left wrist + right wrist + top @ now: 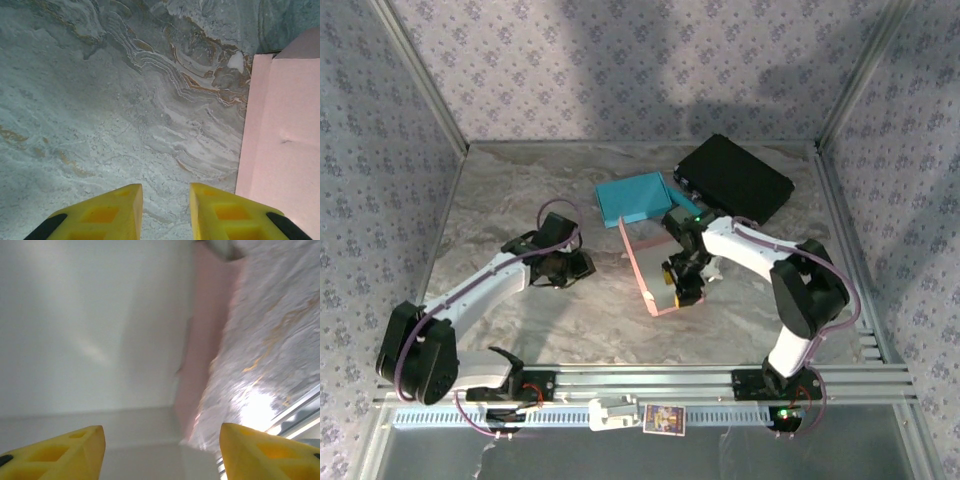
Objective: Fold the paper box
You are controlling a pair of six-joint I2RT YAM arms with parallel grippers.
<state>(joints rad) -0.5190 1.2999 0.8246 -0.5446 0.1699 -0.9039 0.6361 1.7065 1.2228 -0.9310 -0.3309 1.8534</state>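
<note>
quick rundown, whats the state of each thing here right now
pink paper box, partly folded, left and near walls raised
teal box, lying flat, looks closed
black case, lying flat, closed
left jaws, slightly apart, nothing between them
right jaws, wide open at the pink paper box, holding nothing

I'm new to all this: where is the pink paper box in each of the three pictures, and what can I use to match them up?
Top external: pink paper box sits mid-table, just nearer the arms than the teal box.
Left wrist: pink paper box lies along the right edge.
Right wrist: pink paper box shows as a strip running down from top centre.
Shared landmark: the marbled tabletop.
</note>
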